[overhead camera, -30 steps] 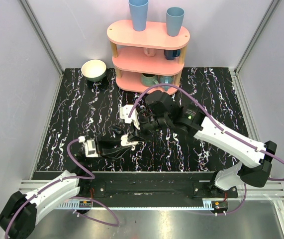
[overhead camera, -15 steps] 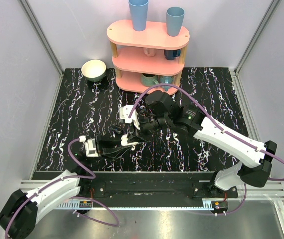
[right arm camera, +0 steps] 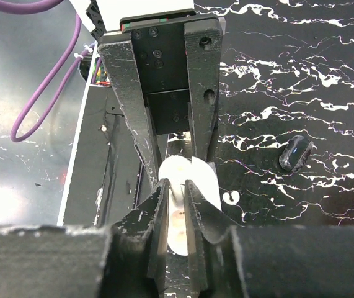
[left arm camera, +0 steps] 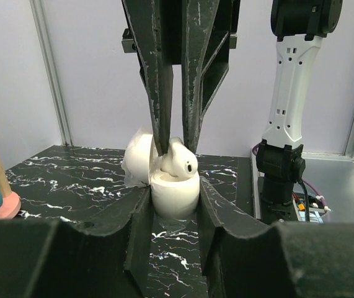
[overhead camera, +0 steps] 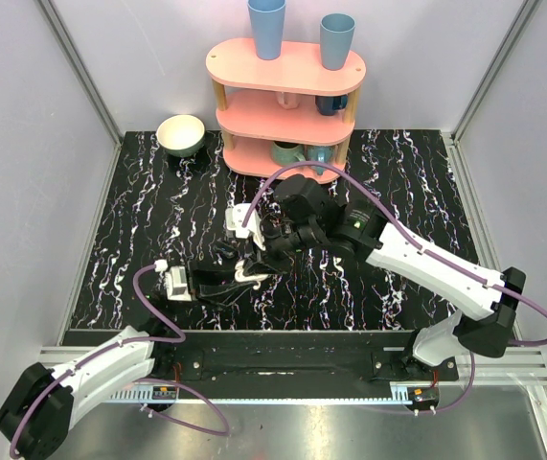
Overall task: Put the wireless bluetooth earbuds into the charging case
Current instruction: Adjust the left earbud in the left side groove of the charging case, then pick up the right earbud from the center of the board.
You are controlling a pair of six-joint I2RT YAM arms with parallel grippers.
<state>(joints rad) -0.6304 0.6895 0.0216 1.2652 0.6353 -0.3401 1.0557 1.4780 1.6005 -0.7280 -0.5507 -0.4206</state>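
The open charging case [left arm camera: 174, 197] is pinched by the left tool [overhead camera: 245, 276] toward the near edge of the tabletop [overhead camera: 398, 172], well apart from its side edges. An earbud [left arm camera: 181, 162] is pinched against the case's top by the right tool [left arm camera: 176, 149].

White charging case [left arm camera: 174, 192], black white-veined table [overhead camera: 139, 220], pink shelf [overhead camera: 297, 69], blue cups [overhead camera: 266, 29].

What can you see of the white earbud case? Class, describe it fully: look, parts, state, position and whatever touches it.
The case is small, white and rounded, of glossy plastic. Its lid is hinged open and stands up behind the body. It sits upright, clamped on both sides between the fingers of the left gripper, well above the black marbled table; its base does not touch it. An earbud, pinched by the right gripper, rests tilted in its open top.
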